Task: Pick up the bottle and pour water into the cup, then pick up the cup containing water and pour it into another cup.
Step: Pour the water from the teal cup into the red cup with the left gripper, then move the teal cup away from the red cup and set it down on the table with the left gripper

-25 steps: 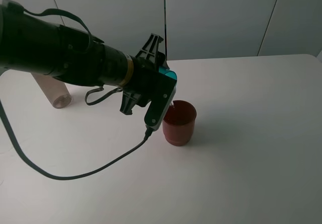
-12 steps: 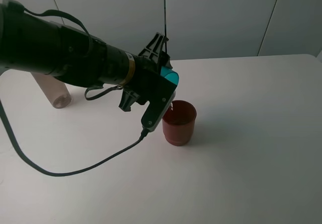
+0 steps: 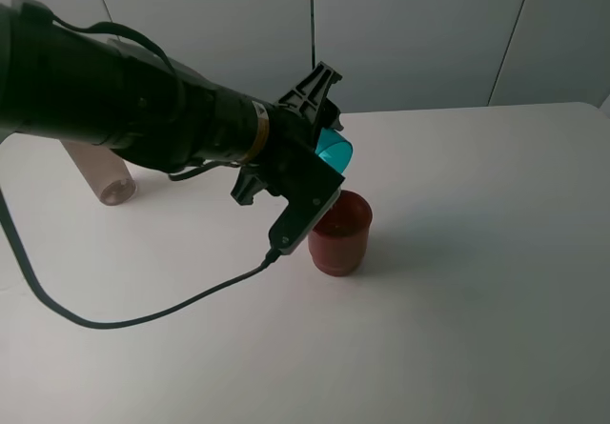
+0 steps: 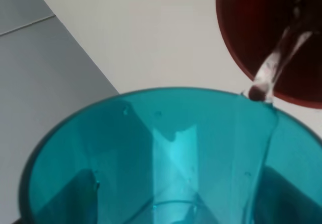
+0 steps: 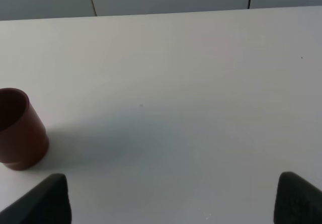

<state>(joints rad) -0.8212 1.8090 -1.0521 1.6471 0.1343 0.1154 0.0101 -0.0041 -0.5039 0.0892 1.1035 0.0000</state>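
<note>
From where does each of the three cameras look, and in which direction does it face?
Exterior high: mounted above, looks down on the table; shows the left arm tipping the teal cup over the red cup.
Left wrist: behind the teal cup, looks along it at the red cup; no gripper visible.
Right wrist: above the table, looks across it, with the red cup at the left edge; fingertips show.
All three share the red cup.

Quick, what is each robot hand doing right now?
Left gripper: shut on the teal cup, tipped over the red cup.
Right gripper: open, holding nothing.
</note>
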